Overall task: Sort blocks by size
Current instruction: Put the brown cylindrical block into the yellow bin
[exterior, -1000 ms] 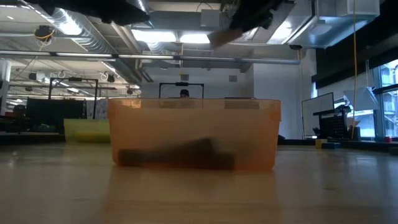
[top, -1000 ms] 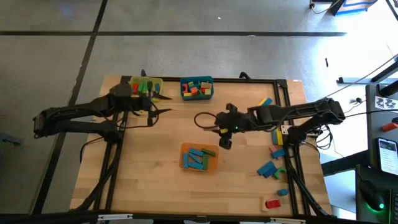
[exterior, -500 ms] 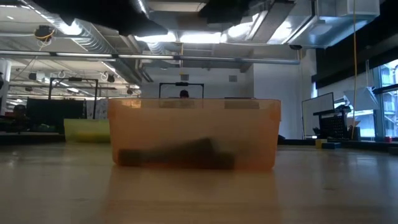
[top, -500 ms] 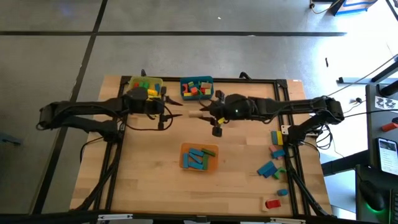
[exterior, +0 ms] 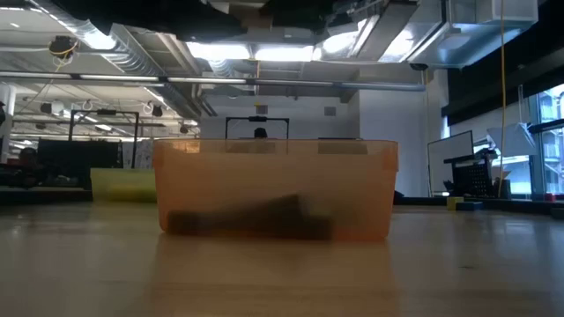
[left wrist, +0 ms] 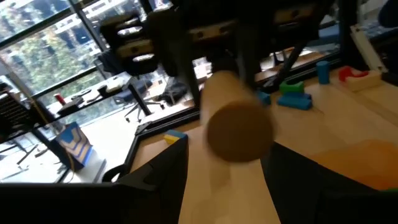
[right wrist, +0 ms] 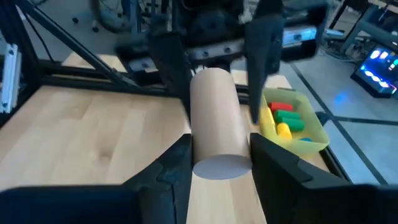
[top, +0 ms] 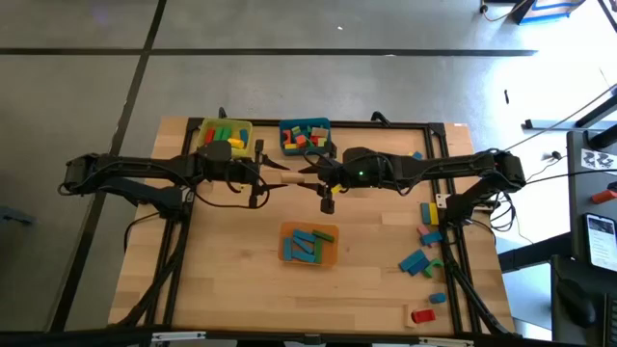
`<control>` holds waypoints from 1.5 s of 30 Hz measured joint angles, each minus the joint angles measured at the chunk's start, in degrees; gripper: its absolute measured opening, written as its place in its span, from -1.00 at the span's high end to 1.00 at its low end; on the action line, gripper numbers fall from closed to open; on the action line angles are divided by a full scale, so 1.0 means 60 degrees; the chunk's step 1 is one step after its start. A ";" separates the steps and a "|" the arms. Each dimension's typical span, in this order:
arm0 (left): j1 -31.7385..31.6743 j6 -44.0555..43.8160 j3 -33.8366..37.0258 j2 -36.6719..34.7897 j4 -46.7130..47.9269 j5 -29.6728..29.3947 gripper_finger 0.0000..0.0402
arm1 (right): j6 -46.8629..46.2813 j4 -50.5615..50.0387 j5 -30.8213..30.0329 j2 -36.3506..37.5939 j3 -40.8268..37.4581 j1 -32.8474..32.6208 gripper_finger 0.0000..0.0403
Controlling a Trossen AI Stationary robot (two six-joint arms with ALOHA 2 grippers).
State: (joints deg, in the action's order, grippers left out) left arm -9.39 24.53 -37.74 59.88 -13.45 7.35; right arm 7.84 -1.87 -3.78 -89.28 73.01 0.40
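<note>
The right gripper [right wrist: 217, 158] is clamping a plain wooden cylinder [right wrist: 214, 121] between its two fingers, holding it out lengthwise above the table, just in front of the teal bin [top: 306, 136]. Facing it, the left gripper [left wrist: 224, 168] is standing with its jaws apart, and the cylinder's far end is poking in between them, so a handover looks to be shaping up.

The danger is timing: if the right lets go before the left is pinching firmly, that smooth round cylinder is dropping and rolling. A slightly off-axis grab could also twist it out of both grips.

Beneath them the table [top: 231, 280] is bare wood, with the orange bin [top: 308, 244] nearer the front edge and the yellow bin [top: 225, 135] just behind the left gripper. More blocks [top: 424, 246] are lying loose near the right edge, well apart from this exchange, so there is open room in the middle.
</note>
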 joint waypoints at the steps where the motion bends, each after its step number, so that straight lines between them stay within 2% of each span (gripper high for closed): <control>1: 0.0042 0.0019 0.0000 0.0000 -0.0022 0.0000 0.09 | 0.0005 -0.0050 -0.0016 -0.0028 -0.0001 0.0000 0.31; 7: 0.0274 -0.0021 0.0000 -0.0002 -0.0385 0.0001 0.09 | 0.0064 0.0219 -0.0016 -0.0342 -0.0011 0.0000 0.31; 23: 0.0313 0.0056 0.0000 -0.0004 -0.0087 -0.0011 0.10 | 0.0248 0.0656 0.0060 -0.0374 -0.0011 0.0000 0.31; 30: 0.0310 -0.0004 0.0000 -0.0005 -0.0266 -0.0051 0.37 | 0.0246 0.0640 0.0058 -0.0374 -0.0011 0.0000 0.28; 38: 0.0313 -0.0084 0.0000 -0.0015 -0.0341 -0.0164 0.40 | 0.0229 0.0663 -0.0026 -0.0374 -0.0011 0.0000 0.13; 45: 0.0306 -0.0046 0.0000 -0.0439 0.0454 -0.1686 0.40 | -0.0051 -0.0062 -0.0194 0.0078 -0.0007 0.0000 -0.19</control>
State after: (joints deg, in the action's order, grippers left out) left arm -7.55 24.25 -37.74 57.24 -10.73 -2.76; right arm 7.53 -2.24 -4.95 -88.81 72.97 0.40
